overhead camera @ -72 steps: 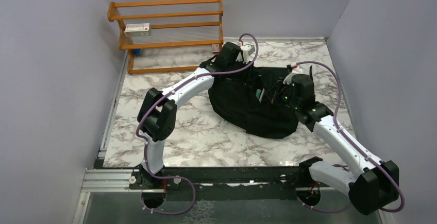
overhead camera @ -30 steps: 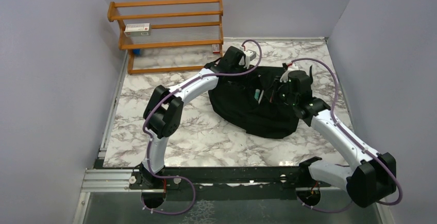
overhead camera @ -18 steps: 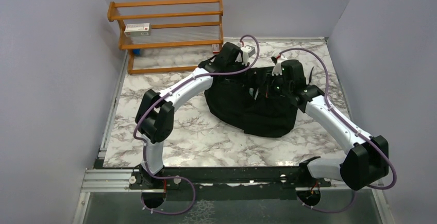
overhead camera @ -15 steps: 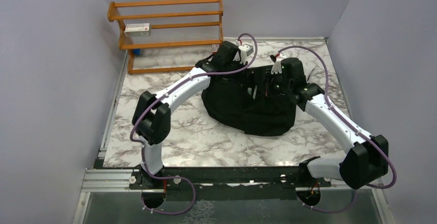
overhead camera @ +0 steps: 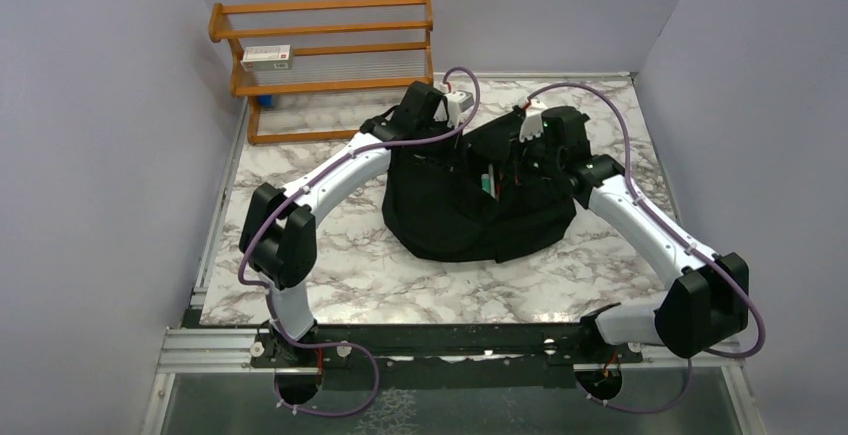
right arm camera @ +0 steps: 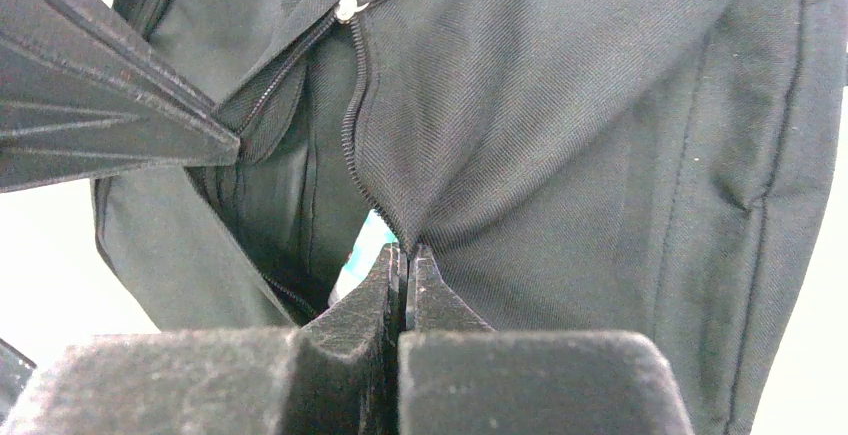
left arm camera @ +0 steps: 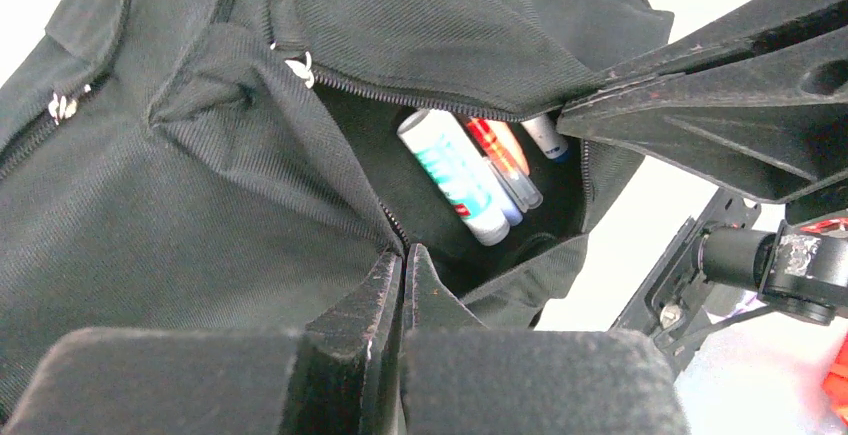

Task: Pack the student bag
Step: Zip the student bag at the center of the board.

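Student bag: black fabric backpack; lay on the marble table toward its far middle, between the two wrists; main opening was unzipped and drawn apart.
Left gripper: fingers were pressed together, pinching the zipper-edged rim of the bag's opening on one side.
Right gripper: fingers were pressed together, pinching the opposite fabric rim just beside the zipper teeth.
White marker: teal-printed label; lay aslant inside the open compartment.
Orange-red pen: lay beside the marker, touching a clear-barrelled pen next to it.
Blue-tipped pen: lay inside, partly hidden under the far rim.
Zipper pull: silver; hung at the upper edge of the main opening.
Pocket zipper pull: silver; sat on a closed outer pocket.
Wooden rack: orange slatted shelves; stood at the far left against the wall, apart from the bag.
Small box: white with red print; rested on a middle shelf of the rack.
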